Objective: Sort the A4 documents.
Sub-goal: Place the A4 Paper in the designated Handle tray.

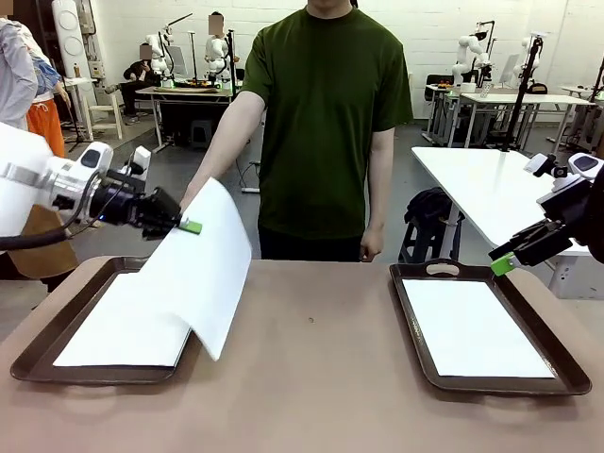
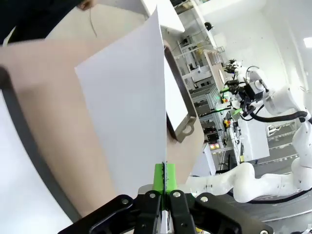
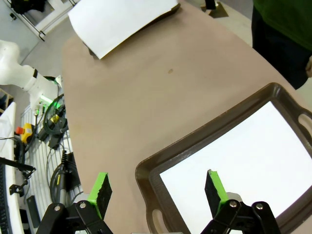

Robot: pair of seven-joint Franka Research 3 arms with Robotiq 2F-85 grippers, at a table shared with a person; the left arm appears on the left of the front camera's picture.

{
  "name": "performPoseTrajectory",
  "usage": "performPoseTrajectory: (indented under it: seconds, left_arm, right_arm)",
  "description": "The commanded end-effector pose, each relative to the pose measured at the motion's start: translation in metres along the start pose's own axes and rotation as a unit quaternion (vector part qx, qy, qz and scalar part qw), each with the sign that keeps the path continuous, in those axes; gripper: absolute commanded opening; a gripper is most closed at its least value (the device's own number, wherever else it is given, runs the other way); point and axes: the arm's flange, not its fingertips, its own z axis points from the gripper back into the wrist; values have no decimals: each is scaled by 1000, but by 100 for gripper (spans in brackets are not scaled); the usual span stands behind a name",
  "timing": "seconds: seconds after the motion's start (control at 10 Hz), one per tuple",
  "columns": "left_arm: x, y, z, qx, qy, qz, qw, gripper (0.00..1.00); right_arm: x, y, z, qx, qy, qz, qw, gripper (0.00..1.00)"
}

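While our left gripper (image 2: 165, 176) pinches a sheet's (image 2: 129, 112) edge, our right wrist view shows the right gripper (image 3: 158, 187) gaping over a tray (image 3: 204, 141).

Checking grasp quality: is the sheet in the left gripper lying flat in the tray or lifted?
Lifted. The left gripper pinches the sheet by one edge; it hangs tilted above the left tray.

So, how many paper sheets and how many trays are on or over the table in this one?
White A4 sheets: 3, one held up in the left claw as the lifted sheet, one lying in the left tray, one lying in the right tray.
Dark brown trays: 2, the left tray and the right tray.
Total: 5
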Motion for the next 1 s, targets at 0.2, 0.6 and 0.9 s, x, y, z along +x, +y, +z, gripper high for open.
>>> performPoseTrajectory:
  seconds: [0.2,0.6,0.9]
  left_arm:
    - [-22,19,49,121,10,31,992,1]
    - [-18,64,52,242,84,35,966,1]
    - [-5,83,65,326,86,15,941,1]
  right_arm:
    - [-1,1,-1,-1,2,5,1000,100]
    - [-1,1,-1,-1,2,5,1000,100]
    - [-1,1,-1,-1,2,5,1000,100]
